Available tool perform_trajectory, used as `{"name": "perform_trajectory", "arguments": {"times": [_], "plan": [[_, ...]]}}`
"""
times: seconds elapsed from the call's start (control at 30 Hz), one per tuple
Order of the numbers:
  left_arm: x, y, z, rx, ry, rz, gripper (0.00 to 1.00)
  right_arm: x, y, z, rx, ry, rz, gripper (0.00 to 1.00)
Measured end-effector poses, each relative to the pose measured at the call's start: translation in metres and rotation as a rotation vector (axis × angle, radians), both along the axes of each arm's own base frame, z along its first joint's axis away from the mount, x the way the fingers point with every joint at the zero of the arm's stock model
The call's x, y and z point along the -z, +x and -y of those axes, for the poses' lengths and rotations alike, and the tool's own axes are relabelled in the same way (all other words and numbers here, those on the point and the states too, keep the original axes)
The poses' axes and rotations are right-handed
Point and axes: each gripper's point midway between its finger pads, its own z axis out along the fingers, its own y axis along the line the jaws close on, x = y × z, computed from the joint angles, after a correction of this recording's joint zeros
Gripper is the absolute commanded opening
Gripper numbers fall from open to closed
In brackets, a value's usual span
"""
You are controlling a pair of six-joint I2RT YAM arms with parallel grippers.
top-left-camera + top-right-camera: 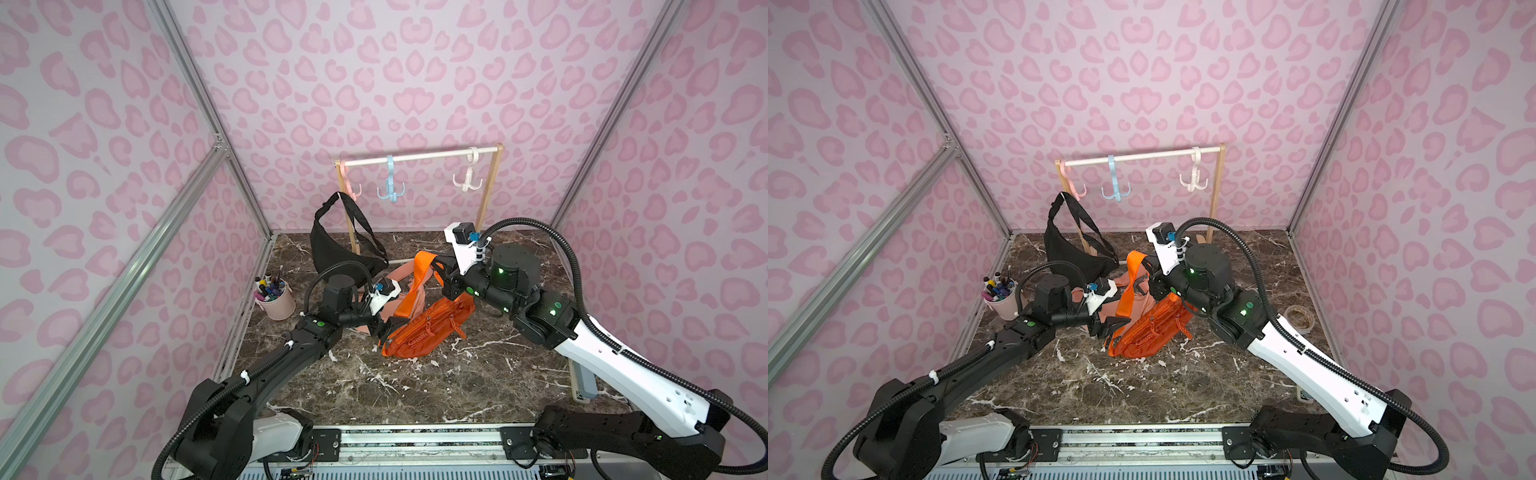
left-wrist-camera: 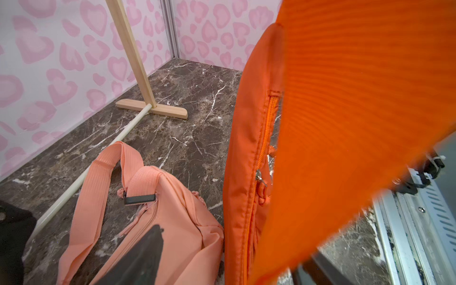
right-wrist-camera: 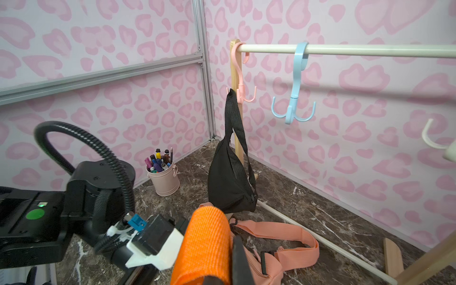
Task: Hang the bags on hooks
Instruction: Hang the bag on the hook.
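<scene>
Starting at the right hand (image 1: 444, 274): clamped shut on the orange strap (image 1: 415, 286), holding the loop up off the desk (image 1: 415, 386). Shows in the right wrist view too, strap (image 3: 204, 244) bunched right at the hand. Follow that strap down and hit the orange bag (image 1: 428, 328) itself, propped on the desk just below that hand and a bit nearer the robot's base, zippers facing up in both top views.

Over at the bag's opposite end, got the left hand (image 1: 1116, 328) well above the desk with jaws spread apart, nothing pinched, tips right at the bag's lower corner. Honestly can't tell from these angles about actual contact with the fabric, too much orange filling the left wrist view. Puts the bag between the two hands.

Just behind, spotted a peach bag (image 2: 167, 217) lying flat on the desk, own strap trailing toward the rack (image 1: 424, 157). Further back on that rack: black bag (image 1: 332, 249) hung by its strap from the pink hook (image 1: 351, 189), then a blue hook (image 1: 390, 185) and a white hook (image 1: 468, 176) along the same rail. Well apart from the orange bag, all three. Off by the left wall, a pink cup (image 1: 276, 301) stuffed with pens.
</scene>
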Motion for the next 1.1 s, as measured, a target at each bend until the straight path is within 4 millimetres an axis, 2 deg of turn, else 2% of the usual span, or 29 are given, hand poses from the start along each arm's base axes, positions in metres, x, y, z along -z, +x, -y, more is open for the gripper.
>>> {"name": "perform_trajectory", "arguments": {"times": [0.07,0.17,0.23,0.27,0.33,0.4,0.57,0.7,0.83,0.93,1.1], "plan": [[0.003,0.0,0.005,0.02,0.002,-0.014,0.63,-0.001,-0.002,-0.001,-0.006,0.003,-0.001,0.0],[0.006,-0.004,0.013,0.058,0.001,-0.026,0.36,-0.002,-0.003,0.0,-0.008,0.008,0.002,0.0],[0.009,-0.003,0.013,0.056,0.012,-0.033,0.25,-0.004,-0.003,0.0,-0.007,0.012,0.001,0.0],[0.008,-0.002,0.013,0.051,0.019,-0.03,0.2,-0.004,-0.003,0.001,-0.005,0.012,0.002,0.0],[-0.002,0.001,0.01,0.034,0.033,-0.012,0.04,-0.008,-0.002,0.002,0.007,0.014,0.008,0.0],[-0.022,0.003,0.007,0.021,0.039,0.041,0.04,-0.016,0.001,0.006,0.032,0.022,0.022,0.0],[-0.084,0.013,-0.008,-0.068,0.031,0.174,0.03,-0.038,0.012,0.014,0.095,0.044,0.054,0.0],[-0.118,0.022,-0.025,-0.182,0.028,0.279,0.03,-0.049,0.027,0.014,0.137,0.036,0.053,0.0],[-0.137,0.06,-0.053,-0.398,0.063,0.341,0.03,-0.059,0.059,0.027,0.224,0.036,0.056,0.0],[-0.154,0.089,-0.075,-0.536,0.065,0.355,0.03,-0.048,0.085,0.036,0.282,0.014,0.021,0.0],[-0.177,0.127,-0.1,-0.697,0.044,0.35,0.03,-0.03,0.118,0.034,0.322,-0.025,-0.021,0.0]]}}
